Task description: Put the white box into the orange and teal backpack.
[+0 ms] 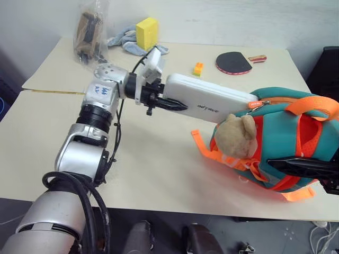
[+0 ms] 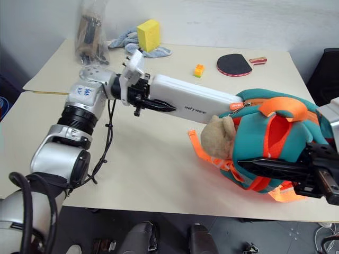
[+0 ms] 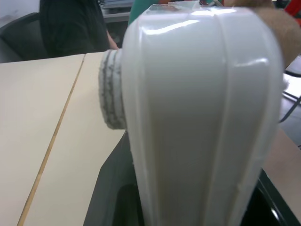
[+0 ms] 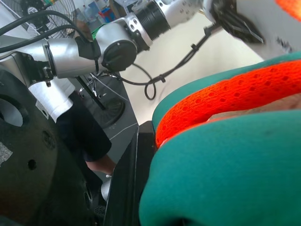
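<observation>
Closest to you, the right end effector (image 2: 249, 165) sits at the near right edge of the surface (image 1: 159, 174), its black fingers pinched together on the orange and teal backpack (image 1: 286, 137); in the right wrist view you see teal fabric and orange mesh strap pressed right against a finger. The backpack lies on its side near that right edge: a teal body and top, bright orange webbing straps (image 1: 312, 106) looped over it, orange mesh along the back, and a tan teddy-bear plush (image 1: 237, 135) fixed to the side facing the middle of the surface. A zip pull hangs at the teal top, where the opening faces the left arm.

Now your left end effector (image 1: 169, 103): it is clamped on one end of the white box (image 1: 212, 98), fingers held apart by the case. The box is up off the surface, held roughly level over the middle, and its far end touches the backpack's top by the zip; whether it has entered, you cannot tell. It is a long, flat, glossy white case with rounded corners, shallow ridges running its length, and small dark lettering on top.

Along the far edge you have a yellow sponge block (image 1: 146, 33) on a blue cloth (image 1: 124, 39), a clear plastic bag (image 1: 90, 32), a small orange-and-yellow brick (image 1: 198, 69) and a table-tennis paddle (image 1: 234, 62).
</observation>
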{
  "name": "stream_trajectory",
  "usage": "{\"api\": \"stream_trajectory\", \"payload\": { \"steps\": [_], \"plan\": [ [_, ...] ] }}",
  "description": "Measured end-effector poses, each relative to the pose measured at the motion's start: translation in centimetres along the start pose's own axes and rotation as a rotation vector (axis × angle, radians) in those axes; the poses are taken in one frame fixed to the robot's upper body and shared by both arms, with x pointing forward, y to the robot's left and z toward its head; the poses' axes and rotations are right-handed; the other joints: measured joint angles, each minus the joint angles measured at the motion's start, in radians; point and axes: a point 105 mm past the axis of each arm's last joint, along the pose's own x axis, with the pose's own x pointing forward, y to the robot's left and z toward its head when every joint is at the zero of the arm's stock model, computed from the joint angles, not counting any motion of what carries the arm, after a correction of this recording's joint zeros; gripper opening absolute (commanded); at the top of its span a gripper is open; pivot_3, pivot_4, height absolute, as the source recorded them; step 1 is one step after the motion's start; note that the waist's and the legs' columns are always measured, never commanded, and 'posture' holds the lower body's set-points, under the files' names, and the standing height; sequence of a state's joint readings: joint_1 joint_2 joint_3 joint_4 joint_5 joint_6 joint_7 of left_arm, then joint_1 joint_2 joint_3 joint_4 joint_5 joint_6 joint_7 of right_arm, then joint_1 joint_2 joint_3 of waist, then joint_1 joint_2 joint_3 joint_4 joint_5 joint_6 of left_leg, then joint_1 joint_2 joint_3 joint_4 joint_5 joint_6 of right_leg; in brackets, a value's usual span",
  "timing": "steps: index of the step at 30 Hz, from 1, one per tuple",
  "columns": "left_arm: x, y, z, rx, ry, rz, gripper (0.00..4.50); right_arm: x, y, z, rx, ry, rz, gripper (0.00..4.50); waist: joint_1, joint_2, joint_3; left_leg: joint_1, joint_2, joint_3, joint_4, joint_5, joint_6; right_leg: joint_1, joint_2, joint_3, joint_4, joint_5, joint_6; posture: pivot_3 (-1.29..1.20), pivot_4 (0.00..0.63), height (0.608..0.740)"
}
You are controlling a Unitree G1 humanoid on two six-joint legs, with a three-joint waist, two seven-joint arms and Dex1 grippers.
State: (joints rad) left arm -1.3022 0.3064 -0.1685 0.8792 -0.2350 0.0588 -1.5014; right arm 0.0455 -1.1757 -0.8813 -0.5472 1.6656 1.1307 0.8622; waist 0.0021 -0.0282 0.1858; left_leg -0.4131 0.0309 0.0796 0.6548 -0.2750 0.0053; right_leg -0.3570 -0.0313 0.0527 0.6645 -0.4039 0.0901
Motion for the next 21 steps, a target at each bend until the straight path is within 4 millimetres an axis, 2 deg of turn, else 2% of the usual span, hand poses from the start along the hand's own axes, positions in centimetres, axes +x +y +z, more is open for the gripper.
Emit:
{"api": "stream_trajectory", "payload": {
  "steps": [4,10,12,14,16,20,21],
  "plan": [
    [5.7,-1.2,0.2,0.024,-0.043,-0.147,1.3,0.6,-0.9,-0.6,-0.021,0.018,-0.021,0.02,-0.001,0.0,0.0,-0.008,0.0,-0.001,0.007,-0.001,0.001,-0.006,0.0,0.0,0.002,0.001,0.002,0.0,0.15,0.74],
    [10.4,-1.4,0.9,0.014,-0.071,-0.161,1.3,0.6,-1.6,-1.5,-0.025,0.005,-0.054,0.02,-0.006,0.0,0.0,-0.008,0.0,-0.001,0.009,-0.001,0.001,-0.008,0.002,0.001,0.008,0.001,0.002,0.0,0.15,0.74],
    [11.2,-1.5,0.8,0.016,-0.06,-0.157,2.02,0.7,-1.6,-1.6,-0.029,-0.003,-0.057,0.0,-0.006,0.0,0.0,-0.008,0.0,-0.001,0.008,-0.001,0.001,-0.008,0.003,0.001,0.009,0.001,0.002,0.0,0.15,0.74],
    [11.3,-1.4,0.8,0.018,-0.049,-0.141,2.52,0.8,-1.7,-2.0,-0.03,-0.007,-0.071,0.0,-0.005,0.0,0.0,-0.008,0.0,-0.002,0.009,0.0,0.001,-0.008,0.003,0.001,0.009,0.001,0.002,0.0,0.15,0.74],
    [10.6,-1.0,0.6,0.015,-0.032,-0.112,3.13,0.9,-1.7,-2.5,-0.024,-0.004,-0.08,0.0,-0.007,0.0,0.0,-0.008,0.0,-0.002,0.008,0.0,0.001,-0.008,0.003,0.001,0.009,0.001,0.002,0.0,0.15,0.74],
    [7.0,-0.1,0.4,-0.003,-0.009,-0.041,4.37,0.8,-1.9,-3.3,-0.002,-0.012,-0.107,0.0,-0.01,0.0,0.0,-0.008,0.001,-0.002,0.008,0.0,0.0,-0.009,0.004,0.002,0.011,0.001,0.002,0.0,0.15,0.74],
    [5.7,0.0,0.3,-0.004,-0.008,-0.022,4.44,0.9,-1.9,-3.4,-0.005,-0.021,-0.114,0.0,-0.01,0.0,0.0,-0.007,0.001,-0.002,0.008,0.0,0.0,-0.009,0.004,0.002,0.011,0.001,0.002,0.0,0.15,0.74]
  ]
}}
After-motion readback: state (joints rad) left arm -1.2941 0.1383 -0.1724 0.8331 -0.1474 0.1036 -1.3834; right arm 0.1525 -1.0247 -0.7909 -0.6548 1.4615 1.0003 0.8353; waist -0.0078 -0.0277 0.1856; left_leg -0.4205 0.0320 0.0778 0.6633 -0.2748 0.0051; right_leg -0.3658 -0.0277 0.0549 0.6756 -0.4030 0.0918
